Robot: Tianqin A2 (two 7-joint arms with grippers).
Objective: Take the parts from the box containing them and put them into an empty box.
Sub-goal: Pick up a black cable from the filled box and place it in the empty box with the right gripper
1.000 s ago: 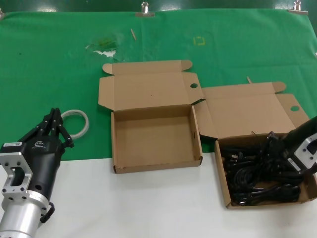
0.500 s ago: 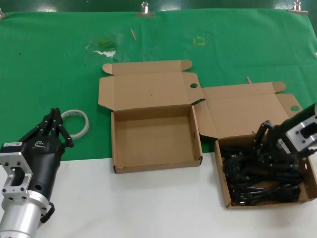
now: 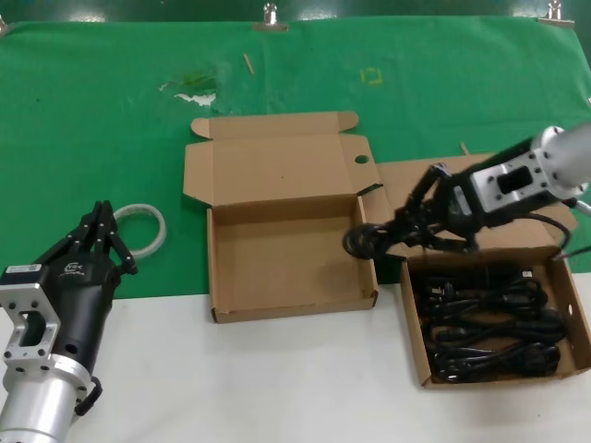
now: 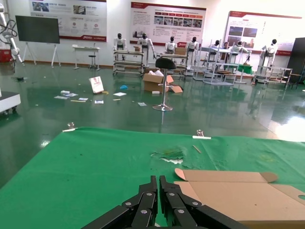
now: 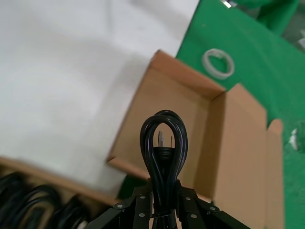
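My right gripper (image 3: pixel 406 226) is shut on a black looped power cord (image 3: pixel 365 240) and holds it in the air over the gap between the two cartons, near the empty box's right wall. In the right wrist view the cord bundle (image 5: pixel 163 143) stands up from between the fingers (image 5: pixel 164 193), its plug showing inside the loop. The box with the cords (image 3: pixel 417 355) sits at the right with several black cords (image 3: pixel 489 318) in it. The empty box (image 3: pixel 286 254) sits in the middle, floor bare; it also shows in the right wrist view (image 5: pixel 176 119). My left gripper (image 3: pixel 102 226) is shut and empty at the left.
A whitish translucent ring (image 3: pixel 152 231) lies on the green cloth (image 3: pixel 111 120) just past my left gripper. Both cartons' lids lie open toward the back. White table surface (image 3: pixel 277 378) runs along the front. Clips (image 3: pixel 271 17) hold the cloth at the far edge.
My right gripper has risen out of the cord box with one cord bundle and moved left toward the empty box. The left arm has not moved.
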